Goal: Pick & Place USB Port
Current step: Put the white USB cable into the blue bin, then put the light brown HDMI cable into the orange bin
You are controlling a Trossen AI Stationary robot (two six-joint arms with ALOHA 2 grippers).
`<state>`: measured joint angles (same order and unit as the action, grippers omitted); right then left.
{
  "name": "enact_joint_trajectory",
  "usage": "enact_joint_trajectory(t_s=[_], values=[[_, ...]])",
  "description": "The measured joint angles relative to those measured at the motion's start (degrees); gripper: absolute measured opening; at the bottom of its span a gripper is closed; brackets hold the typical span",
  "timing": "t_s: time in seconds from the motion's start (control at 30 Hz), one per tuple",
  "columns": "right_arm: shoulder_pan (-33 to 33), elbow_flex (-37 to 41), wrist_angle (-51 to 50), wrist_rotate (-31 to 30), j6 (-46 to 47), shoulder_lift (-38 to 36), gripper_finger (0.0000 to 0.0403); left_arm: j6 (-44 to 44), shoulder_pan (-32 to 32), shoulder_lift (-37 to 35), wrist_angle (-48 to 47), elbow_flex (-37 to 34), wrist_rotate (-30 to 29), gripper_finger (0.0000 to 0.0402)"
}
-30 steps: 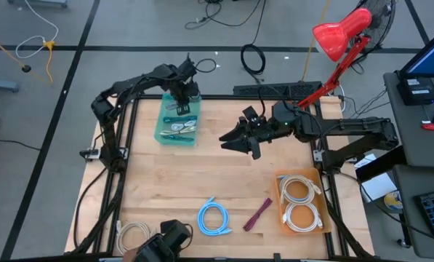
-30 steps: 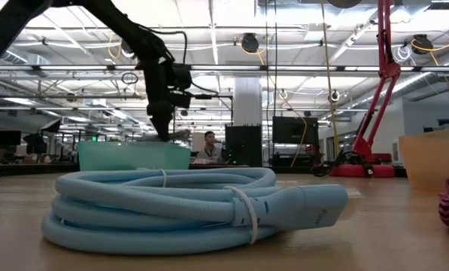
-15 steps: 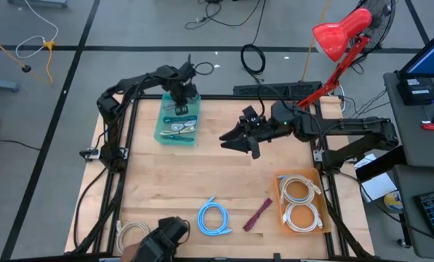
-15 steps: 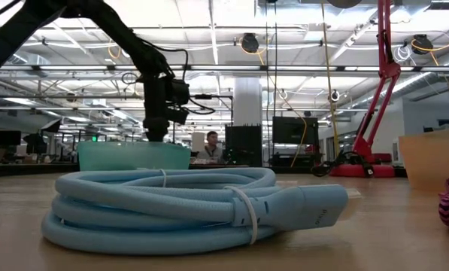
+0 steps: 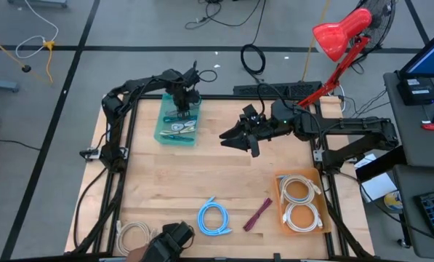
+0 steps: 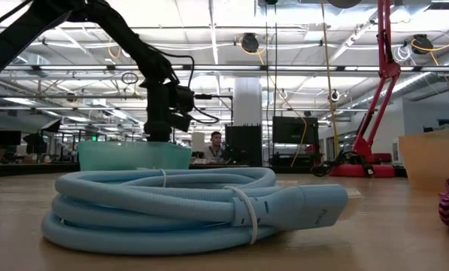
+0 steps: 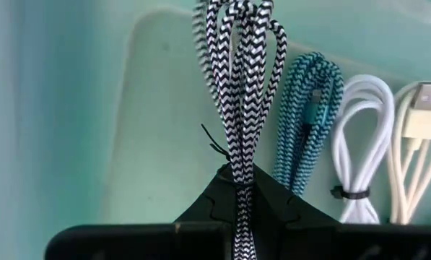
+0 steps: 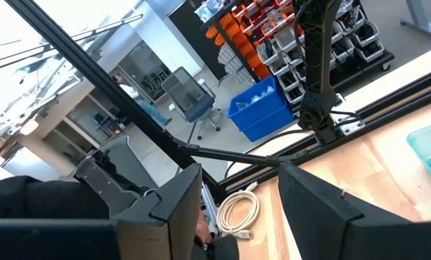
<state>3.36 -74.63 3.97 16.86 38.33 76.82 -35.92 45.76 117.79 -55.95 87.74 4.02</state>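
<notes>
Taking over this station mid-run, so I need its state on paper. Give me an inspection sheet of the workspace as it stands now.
Surface: light wooden table, undamaged as far as seen.
Job's things: black-and-white braided cable inside translucent teal bin.
Clutter: coiled light-blue cable; maroon cable bundle; orange tray holding two white cable coils.
Grippers: left gripper shut on the braided cable over the bin; right gripper open, above the table's middle.
Cables: loose white coil at the near left corner.
Surroundings: red desk lamp; a person far behind.
</notes>
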Motion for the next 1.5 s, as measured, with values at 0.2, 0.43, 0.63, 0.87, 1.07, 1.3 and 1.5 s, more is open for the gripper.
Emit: enact_joint_trajectory(t_s=[0.2,0.43,0.63,0.87,1.07,1.3,1.5], values=[[0.0,0.0,0.01,0.0,0.0,0.0,0.0173,0.26,-1.35,0.0,-0.46,-0.24,0.43,0.003],[0.0,0.0,0.01,0.0,0.0,0.0,0.0172,4.31,-1.49,0.0,-1.31,-0.26,-4.28,0.0076],[0.0,0.0,0.01,0.0,0.02,0.0,0.0172,7.62,-1.63,0.0,-3.09,-0.28,-5.62,0.0135],[0.0,0.0,0.01,0.0,0.02,0.0,0.0171,8.94,-2.73,-3.03,-5.09,-0.33,-7.41,0.0191],[0.0,0.0,0.02,0.01,0.2,0.0,0.0171,10.24,-2.61,-11.25,-5.59,-0.31,-9.6,0.0193],[-0.04,0.0,-0.03,0.17,0.08,0.0,0.0171,19.84,-4.87,-23.4,-10.33,-0.31,-0.67,0.0179],[-0.09,0.0,-0.56,2.91,0.03,0.0,0.0171,29.35,-12.7,-33.06,-12.5,-0.28,7.0,0.0172]])
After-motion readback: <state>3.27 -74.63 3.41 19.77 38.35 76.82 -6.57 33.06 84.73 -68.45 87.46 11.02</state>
